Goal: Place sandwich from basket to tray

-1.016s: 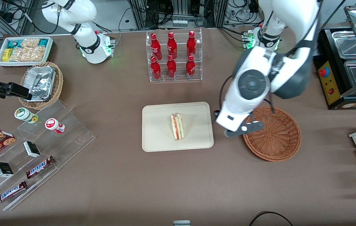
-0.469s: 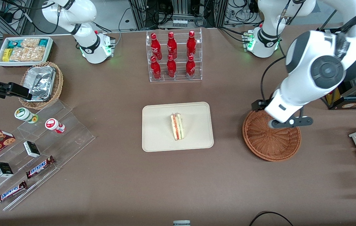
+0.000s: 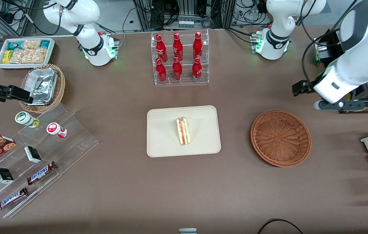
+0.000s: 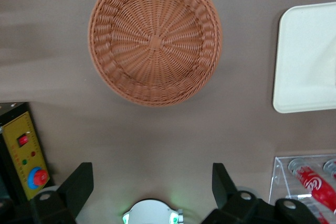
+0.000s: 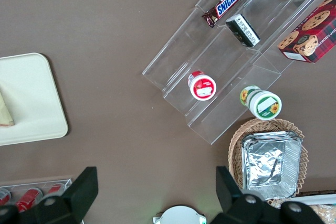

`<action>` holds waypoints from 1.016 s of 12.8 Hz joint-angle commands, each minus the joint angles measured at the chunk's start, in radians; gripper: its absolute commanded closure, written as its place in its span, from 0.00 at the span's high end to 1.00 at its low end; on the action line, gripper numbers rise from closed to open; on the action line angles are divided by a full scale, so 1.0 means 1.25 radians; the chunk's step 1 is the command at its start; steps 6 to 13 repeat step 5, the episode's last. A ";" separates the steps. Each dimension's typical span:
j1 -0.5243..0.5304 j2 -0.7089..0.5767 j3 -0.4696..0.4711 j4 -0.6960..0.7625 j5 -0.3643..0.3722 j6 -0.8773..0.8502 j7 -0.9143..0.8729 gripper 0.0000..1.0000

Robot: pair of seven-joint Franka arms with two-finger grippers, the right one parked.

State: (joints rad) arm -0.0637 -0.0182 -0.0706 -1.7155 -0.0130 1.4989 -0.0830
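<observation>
The sandwich (image 3: pixel 183 131) lies on the cream tray (image 3: pixel 164 143) at the table's middle, with its red, green and white cut edge showing. The reddish-brown basket (image 3: pixel 280 138) stands beside the tray toward the working arm's end and holds nothing. My left gripper (image 3: pixel 336 105) hangs above the table, farther from the front camera than the basket and clear of it. In the left wrist view the gripper (image 4: pixel 149 182) is open and empty, with the basket (image 4: pixel 155 38) and one end of the tray (image 4: pixel 310 61) in sight. The tray (image 5: pixel 31 103) and a sliver of the sandwich (image 5: pixel 5 111) also show in the right wrist view.
A clear rack of red bottles (image 3: pixel 179 58) stands farther back than the tray. A black and yellow control box (image 3: pixel 341 84) sits beside the gripper. A foil-lined wicker basket (image 3: pixel 42 87), a white snack bin (image 3: pixel 24 52) and acrylic steps with snacks (image 3: pixel 37 156) lie toward the parked arm's end.
My left gripper has moved from the basket's rim nearest the tray, across the basket, and on toward the working arm's end, farther from the camera. The sandwich has stayed on the tray.
</observation>
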 commanded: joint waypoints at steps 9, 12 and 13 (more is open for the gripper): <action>0.067 -0.026 -0.036 0.038 0.009 -0.076 0.093 1.00; 0.067 -0.026 -0.036 0.038 0.009 -0.076 0.093 1.00; 0.067 -0.026 -0.036 0.038 0.009 -0.076 0.093 1.00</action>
